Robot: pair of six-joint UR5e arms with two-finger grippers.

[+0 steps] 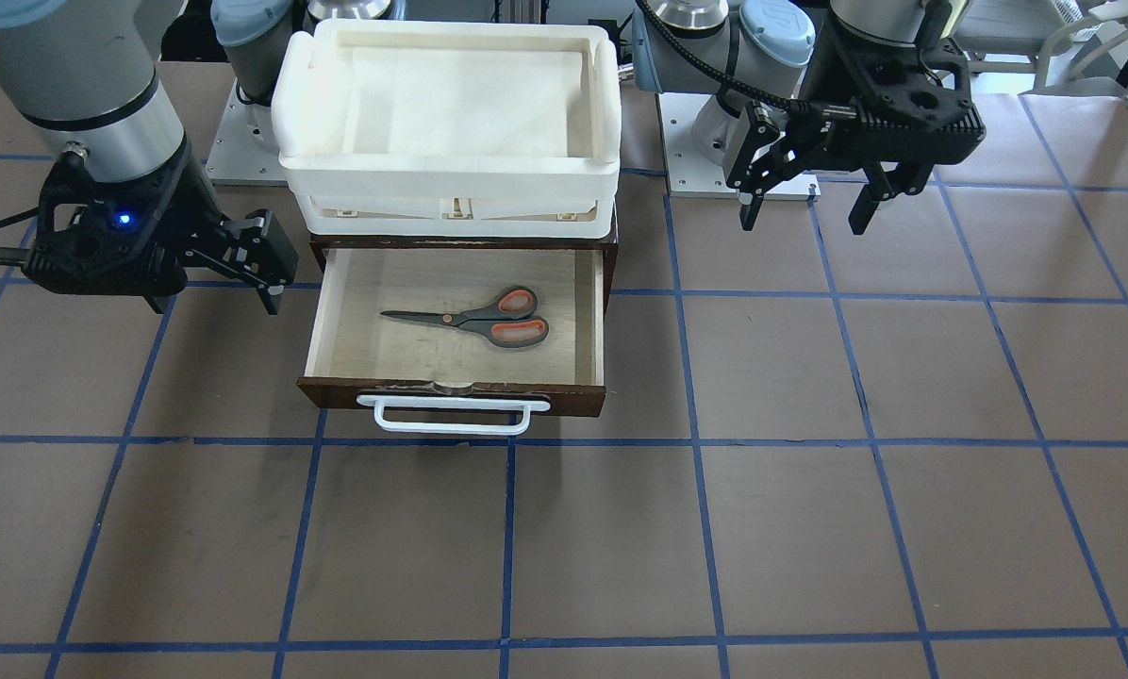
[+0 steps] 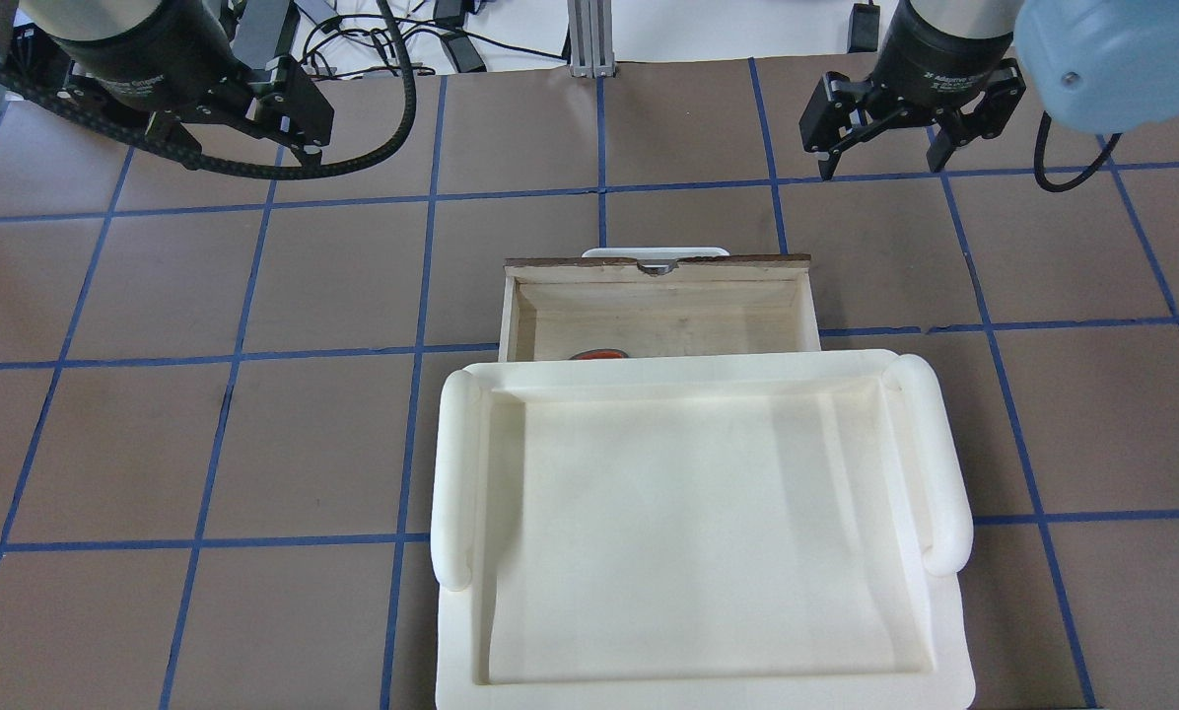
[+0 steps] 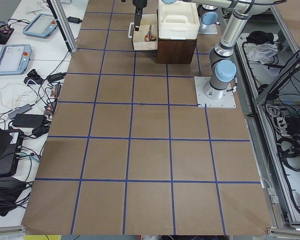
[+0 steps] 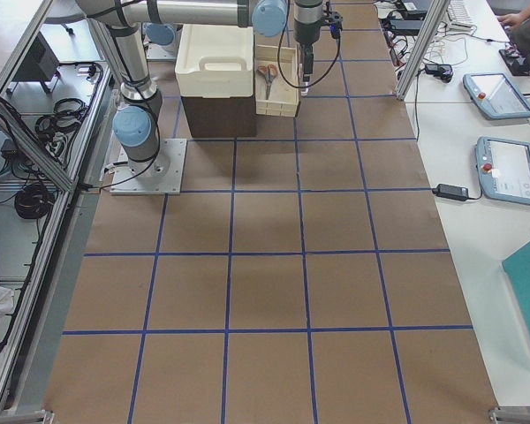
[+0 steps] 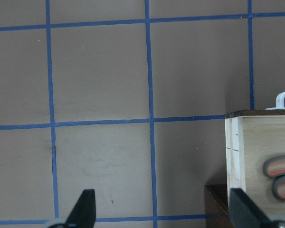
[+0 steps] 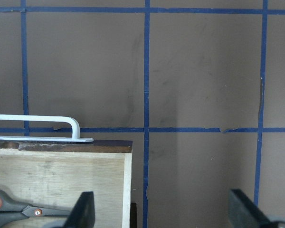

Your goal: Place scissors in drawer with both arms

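The scissors (image 1: 489,321) lie flat inside the open drawer (image 1: 451,391), handles toward my left side. In the overhead view only an orange handle loop (image 2: 599,353) shows in the drawer (image 2: 658,264). My left gripper (image 1: 802,212) hangs open and empty above the table beside the drawer. It also shows in the overhead view (image 2: 299,128) and its wrist view (image 5: 161,213), which sees the scissors' handles (image 5: 280,166). My right gripper (image 1: 267,283) is open and empty on the drawer's other side. It also shows overhead (image 2: 880,158) and in its wrist view (image 6: 161,213), which sees the scissors' blades (image 6: 19,209).
A white foam tray (image 2: 456,473) sits on top of the dark brown cabinet (image 3: 176,50) that holds the drawer. The drawer's white bar handle (image 1: 451,420) juts toward the operators' side. The arms' base plates (image 1: 705,141) flank the cabinet. Blue tape grids the brown table.
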